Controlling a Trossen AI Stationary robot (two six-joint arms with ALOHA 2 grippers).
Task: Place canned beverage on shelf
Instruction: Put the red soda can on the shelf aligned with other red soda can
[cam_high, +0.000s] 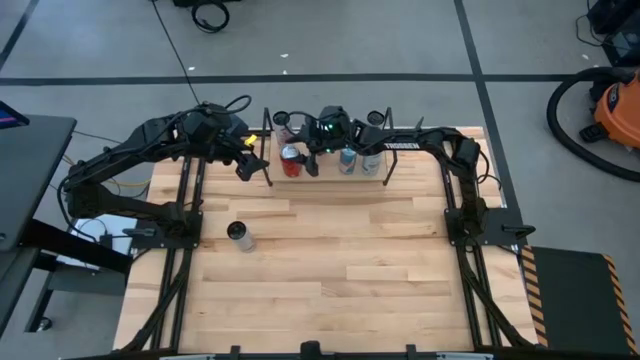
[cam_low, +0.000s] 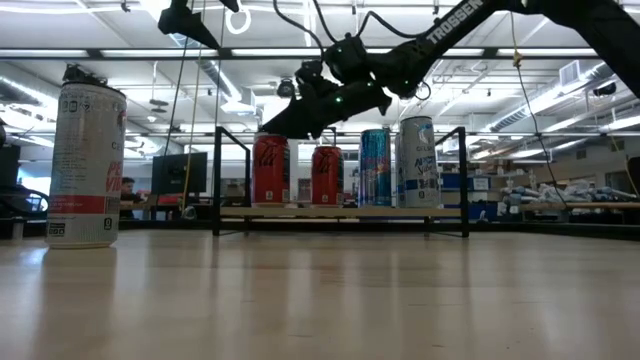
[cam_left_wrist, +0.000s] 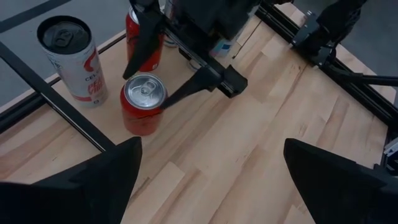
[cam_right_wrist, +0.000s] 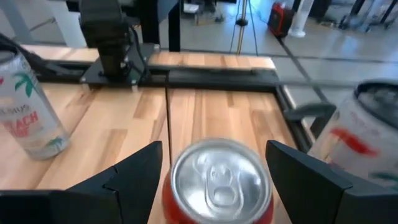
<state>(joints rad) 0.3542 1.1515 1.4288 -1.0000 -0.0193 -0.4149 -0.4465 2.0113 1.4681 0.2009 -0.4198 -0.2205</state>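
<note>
- The right end effector hovers over the shelf, fingers spread to either side of a red can just below it, not clamped in the wrist view.
- That can stands on the shelf, a second red can beside it.
- The left end effector, fingers wide apart, holds nothing beside the shelf's end.
- In front of the shelf, a white can stands alone on the table.

Wood table — shelf at far edge, six cans on it; lone can left.
</note>
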